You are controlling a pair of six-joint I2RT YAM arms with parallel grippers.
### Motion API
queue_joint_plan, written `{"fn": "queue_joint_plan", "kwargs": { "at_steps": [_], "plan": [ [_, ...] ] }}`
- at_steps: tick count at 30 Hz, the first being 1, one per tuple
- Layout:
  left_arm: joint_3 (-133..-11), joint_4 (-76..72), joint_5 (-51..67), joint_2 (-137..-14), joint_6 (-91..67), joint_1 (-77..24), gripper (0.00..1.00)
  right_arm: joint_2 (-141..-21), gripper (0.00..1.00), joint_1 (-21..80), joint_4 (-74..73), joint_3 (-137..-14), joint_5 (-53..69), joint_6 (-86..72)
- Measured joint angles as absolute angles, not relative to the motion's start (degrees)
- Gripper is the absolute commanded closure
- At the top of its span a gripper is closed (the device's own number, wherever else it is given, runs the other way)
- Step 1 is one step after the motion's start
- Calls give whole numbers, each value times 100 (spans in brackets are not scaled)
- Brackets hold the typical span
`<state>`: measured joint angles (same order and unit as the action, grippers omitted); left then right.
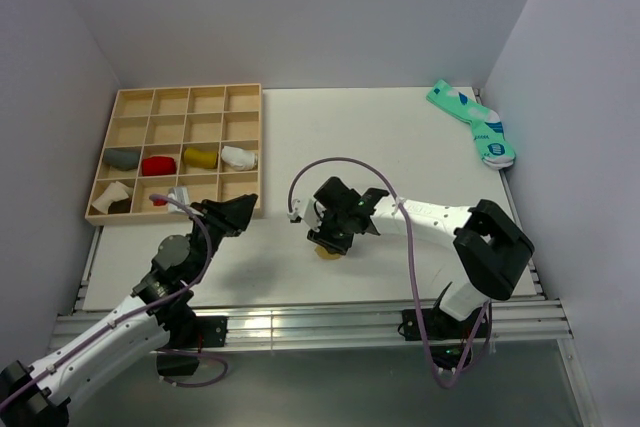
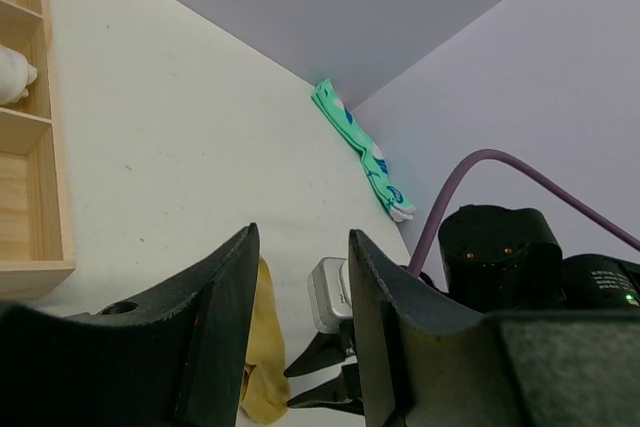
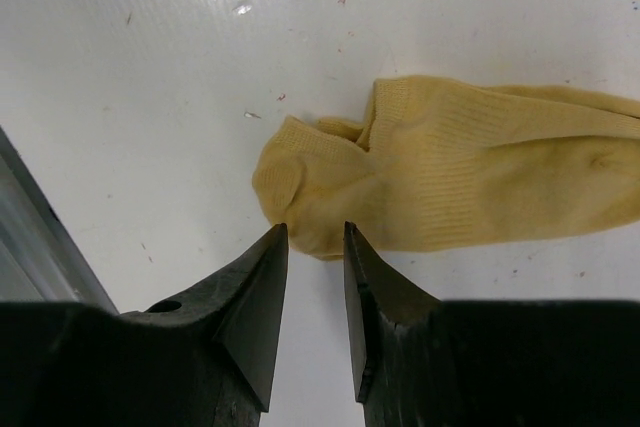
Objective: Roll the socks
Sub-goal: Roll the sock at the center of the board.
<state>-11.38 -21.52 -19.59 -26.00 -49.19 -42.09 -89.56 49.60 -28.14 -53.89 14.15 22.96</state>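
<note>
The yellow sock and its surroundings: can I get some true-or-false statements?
1. The yellow sock lies unrolled on the table. True.
2. The right gripper holds it in the air. False: its jaws stand apart at the sock's edge, holding nothing.
3. The green sock sits in the wooden tray. False: it lies in the table's far right corner.
4. The tray holds a red bundle. True.
5. The left gripper is open and empty. True.
</note>
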Motion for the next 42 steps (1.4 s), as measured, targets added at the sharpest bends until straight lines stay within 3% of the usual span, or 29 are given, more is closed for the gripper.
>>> {"fn": "queue_joint_plan", "kwargs": {
  "at_steps": [29,32,37,42],
  "plan": [
    [-1138,-2418,-1885,-3201,-4919,-4209,54,-9491,62,5043,-2827,-5345,1619,2421],
    [-1138,-2526,-1835,-3286,-4904,-4209,54,-9542,66,5043,-2832,-5387,1632,2458],
    [-1122,-2746,-1752,-3430,-4873,-4209,54,-9653,82,4995,-2823,-5494,1697,2543],
    [-943,-3089,-1610,-3481,-4831,-4209,58,-9767,87,4805,-2945,-5618,2062,2696]
  ]
}}
